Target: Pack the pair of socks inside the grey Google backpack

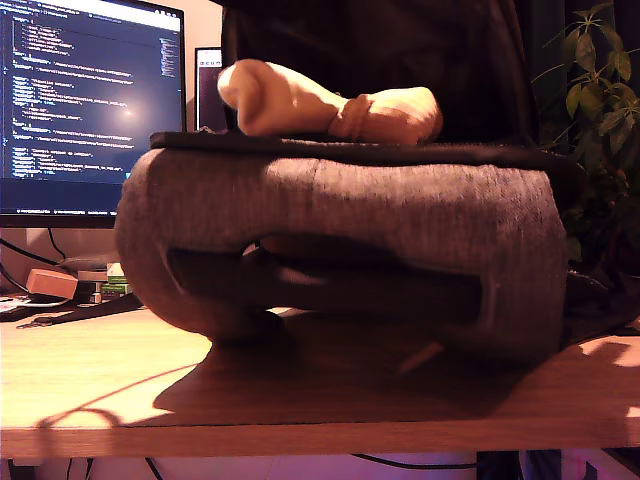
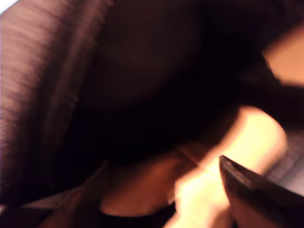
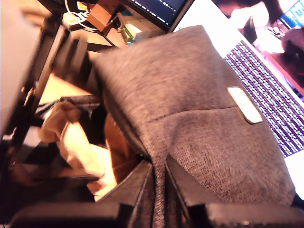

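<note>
- Monitor [image 1: 90,100]: stands lit at the exterior view's left, behind the backpack and well clear of the work.
- Backpack [image 1: 340,240]: lies on its side on the desk [image 1: 100,390], filling the middle of the exterior view, with its long axis running across that view.
- Socks [image 1: 330,105]: a pale oblong roll lying in the backpack's open mouth, just behind its dark upper edge. The roll's long axis also runs across the exterior view.
- My second gripper [image 3: 159,183]: its jaws are pinched together on a fold of the grey backpack fabric. In its wrist view the socks [image 3: 78,147] lie just beside that pinch, at the dark opening.
- My first gripper [image 2: 247,190]: its wrist view is blurred and dark, with pale cloth close to one dark fingertip. I cannot tell whether it is apart or together. Judging by that, it looks the nearer one to push the socks in.
</note>
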